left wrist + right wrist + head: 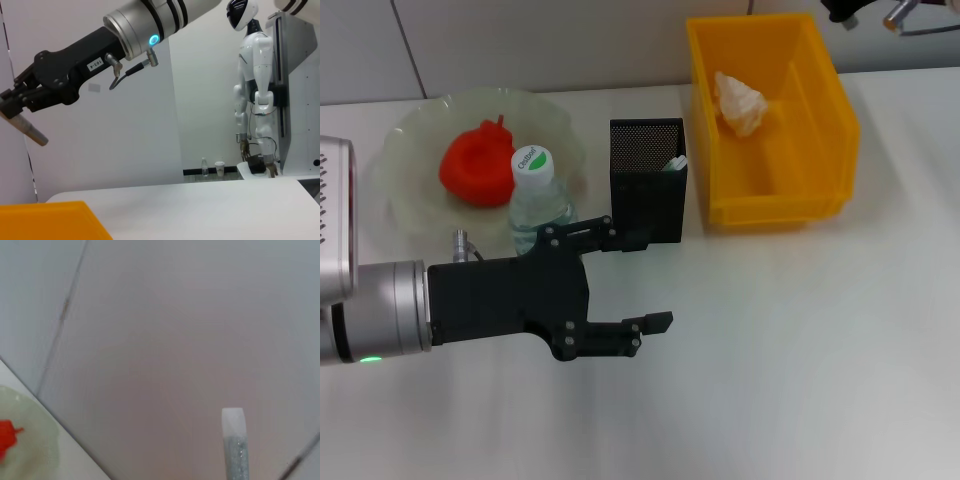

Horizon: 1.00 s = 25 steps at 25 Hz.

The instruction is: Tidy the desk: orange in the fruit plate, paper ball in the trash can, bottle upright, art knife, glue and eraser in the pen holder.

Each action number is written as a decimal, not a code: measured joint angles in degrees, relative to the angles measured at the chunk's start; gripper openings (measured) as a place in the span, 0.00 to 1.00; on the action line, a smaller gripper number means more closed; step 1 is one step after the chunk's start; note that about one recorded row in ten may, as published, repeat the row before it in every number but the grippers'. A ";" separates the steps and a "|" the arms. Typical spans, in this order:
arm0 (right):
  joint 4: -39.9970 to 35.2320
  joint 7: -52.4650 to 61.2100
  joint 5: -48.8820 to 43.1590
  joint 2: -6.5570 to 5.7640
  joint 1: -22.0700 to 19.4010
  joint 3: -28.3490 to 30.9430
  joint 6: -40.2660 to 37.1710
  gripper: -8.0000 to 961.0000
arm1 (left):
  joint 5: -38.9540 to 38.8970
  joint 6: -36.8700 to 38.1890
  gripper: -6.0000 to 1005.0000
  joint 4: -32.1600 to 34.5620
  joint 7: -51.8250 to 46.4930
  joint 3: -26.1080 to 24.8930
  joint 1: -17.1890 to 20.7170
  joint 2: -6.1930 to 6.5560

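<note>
One bottle (537, 196), one plate (415, 165), one bin (820, 130), one holder (648, 180).

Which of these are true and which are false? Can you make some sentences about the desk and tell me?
1. The paper ball lies in the yellow bin. True.
2. The bottle lies on its side. False: it stands upright, cap on top.
3. The red fruit sits on the green plate. True.
4. The left gripper squeezes the bottle. False: it is open, holding nothing.
5. The black pen holder stands inside the yellow bin. False: it stands beside it.
</note>
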 joint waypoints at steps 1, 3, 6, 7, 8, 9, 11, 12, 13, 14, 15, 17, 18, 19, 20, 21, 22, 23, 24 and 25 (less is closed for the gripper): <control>0.21 -1.54 2.01 0.00 -0.43 0.01 0.41 0.14 | 0.00 0.02 0.80 0.02 0.00 0.00 0.01 0.00; 1.13 -7.71 9.38 -0.02 -1.96 0.32 1.43 0.14 | 0.00 0.01 0.80 0.02 0.03 0.00 0.00 0.00; 2.13 -13.15 16.56 -0.09 -3.43 0.70 2.36 0.14 | -0.17 -0.03 0.80 0.02 0.41 -0.18 0.08 0.00; 2.56 -14.76 18.82 -0.11 -3.88 0.85 2.67 0.14 | -0.17 -0.03 0.80 0.02 0.41 -0.18 0.08 0.00; 3.08 -16.50 20.77 -0.11 -4.30 1.01 2.91 0.14 | -0.33 0.08 0.80 0.02 0.62 -0.34 0.16 0.00; 3.61 -18.22 22.77 -0.12 -4.67 1.18 3.04 0.14 | -0.33 0.08 0.80 0.02 0.62 -0.34 0.16 0.00; 4.08 -19.79 24.59 -0.13 -5.02 1.33 3.13 0.14 | -0.40 0.16 0.80 0.02 0.68 -0.43 0.21 0.00; 4.68 -21.68 26.83 -0.15 -5.44 1.52 3.17 0.14 | -0.43 0.17 0.80 0.02 0.69 -0.48 0.26 0.00; 6.10 -25.84 31.87 -0.20 -6.23 2.15 3.10 0.14 | -0.45 0.15 0.80 0.02 0.70 -0.53 0.30 0.00; 6.10 -25.84 31.87 -0.20 -6.23 2.15 3.10 0.14 | -0.46 0.10 0.80 0.02 0.70 -0.55 0.35 -0.01; 6.83 -27.80 34.24 -0.23 -6.56 2.49 2.97 0.14 | -0.48 0.06 0.80 0.02 0.70 -0.57 0.37 -0.02; 8.73 -31.36 38.91 -0.28 -7.09 3.35 2.51 0.14 | -0.52 -0.02 0.80 0.02 0.70 -0.60 0.38 -0.07; 10.81 -34.34 42.71 -0.31 -7.27 4.36 1.86 0.14 | -0.52 -0.03 0.80 0.02 0.70 -0.61 0.38 -0.09; 10.81 -34.34 42.71 -0.31 -7.27 4.36 1.86 0.14 | -0.55 -0.04 0.80 0.02 0.70 -0.63 0.38 -0.09; 12.14 -35.91 44.60 -0.33 -7.29 4.95 1.43 0.14 | -0.57 -0.04 0.80 0.02 0.70 -0.65 0.38 -0.09; 13.11 -37.07 46.00 -0.35 -7.28 5.36 1.01 0.14 | -0.57 -0.04 0.80 0.02 0.70 -0.65 0.38 -0.09; 14.48 -38.43 47.74 -0.37 -7.19 6.04 0.42 0.14 | -0.63 -0.04 0.80 0.02 0.70 -0.69 0.34 -0.09; 17.14 -41.04 51.07 -0.38 -6.68 7.40 -0.99 0.14 | -0.63 -0.04 0.80 0.02 0.70 -0.69 0.34 -0.09; 17.14 -41.04 51.07 -0.38 -6.68 7.40 -0.99 0.14 | -0.72 -0.08 0.80 0.02 0.70 -0.75 0.26 -0.09; 18.85 -42.40 52.72 -0.39 -6.22 8.34 -1.91 0.14 | -0.93 -0.11 0.80 0.02 0.71 -0.80 0.20 -0.09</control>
